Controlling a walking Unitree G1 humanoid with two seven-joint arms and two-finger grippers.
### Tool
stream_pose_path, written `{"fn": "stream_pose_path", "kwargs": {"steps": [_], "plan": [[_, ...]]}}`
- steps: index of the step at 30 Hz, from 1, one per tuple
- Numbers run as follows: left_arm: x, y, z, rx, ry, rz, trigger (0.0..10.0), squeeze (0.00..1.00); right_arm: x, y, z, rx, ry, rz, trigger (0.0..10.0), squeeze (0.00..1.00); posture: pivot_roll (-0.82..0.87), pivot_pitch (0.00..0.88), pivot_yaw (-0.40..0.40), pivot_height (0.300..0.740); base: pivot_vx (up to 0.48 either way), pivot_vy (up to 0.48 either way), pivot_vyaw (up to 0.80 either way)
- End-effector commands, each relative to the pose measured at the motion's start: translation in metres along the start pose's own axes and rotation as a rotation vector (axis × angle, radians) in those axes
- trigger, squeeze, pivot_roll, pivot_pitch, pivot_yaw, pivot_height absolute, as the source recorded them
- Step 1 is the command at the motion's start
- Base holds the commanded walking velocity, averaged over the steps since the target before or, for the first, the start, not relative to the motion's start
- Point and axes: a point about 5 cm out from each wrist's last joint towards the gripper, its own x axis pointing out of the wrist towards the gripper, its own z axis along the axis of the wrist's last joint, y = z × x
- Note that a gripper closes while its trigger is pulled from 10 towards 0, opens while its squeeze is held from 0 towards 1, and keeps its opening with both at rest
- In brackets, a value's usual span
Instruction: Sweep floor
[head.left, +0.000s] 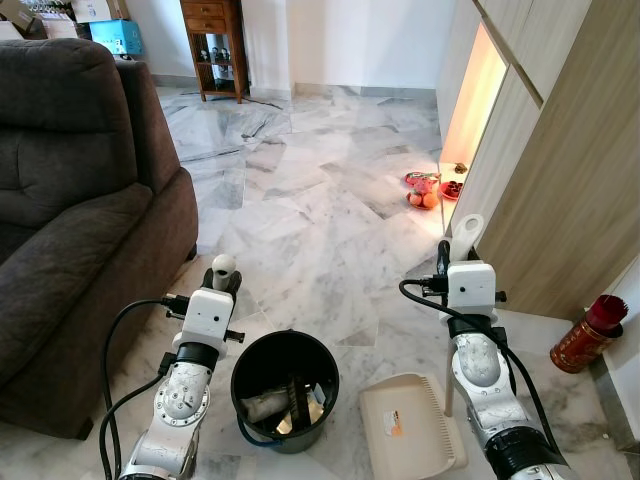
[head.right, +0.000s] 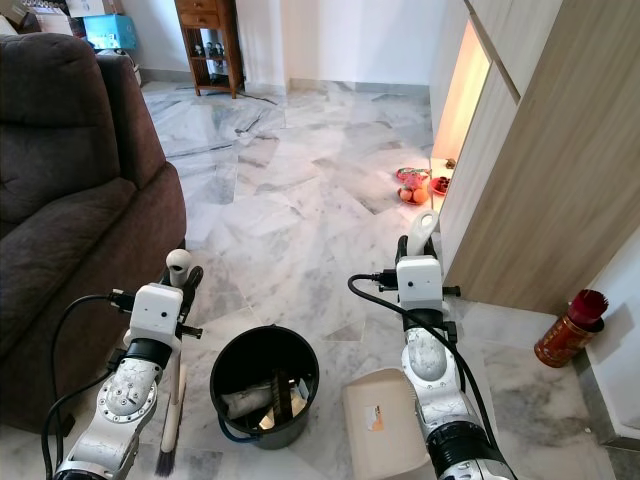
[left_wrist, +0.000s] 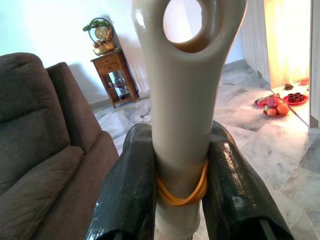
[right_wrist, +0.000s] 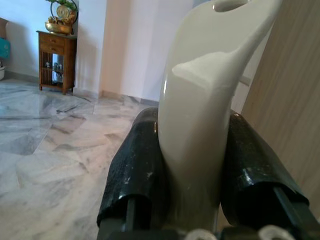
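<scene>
My left gripper (left_wrist: 180, 150) is shut on the beige handle of a hand brush (left_wrist: 182, 100), just above a yellow rubber band. The brush hangs upright beside the sofa, and its dark bristles (head.right: 165, 462) reach the floor. My right gripper (right_wrist: 195, 130) is shut on the cream handle of the dustpan (right_wrist: 200, 90). The dustpan's tray (head.left: 410, 420) rests flat on the marble floor by my right arm. Between the two arms stands a black bucket (head.left: 240, 365) with some rubbish inside.
A dark brown sofa (head.left: 70, 200) fills the left side. A wooden cabinet wall (head.left: 570, 180) runs along the right, with a red canister (head.left: 588, 335) at its foot. Plates of fruit (head.left: 422, 190) sit by a lit niche. Open marble floor (head.left: 300, 200) stretches ahead to a wooden side table (head.left: 212, 45).
</scene>
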Motion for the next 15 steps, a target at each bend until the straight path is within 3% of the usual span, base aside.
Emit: {"fn": "stream_pose_path", "kwargs": {"steps": [1,15], "plan": [[0.0033,0.0004,0.0106,0.013,-0.061,-0.009,10.0,0.00,0.0070,-0.0005,0.0095,0.004,-0.052,0.004,10.0,0.00,0.14,0.000,0.020,0.740,0.000,0.000,0.00],[0.0044,0.0002,0.0111,0.011,-0.060,-0.001,10.0,0.00,0.0082,0.0031,0.0102,0.013,-0.057,0.026,10.0,0.00,0.14,0.000,0.010,0.740,0.000,0.000,0.00]]}}
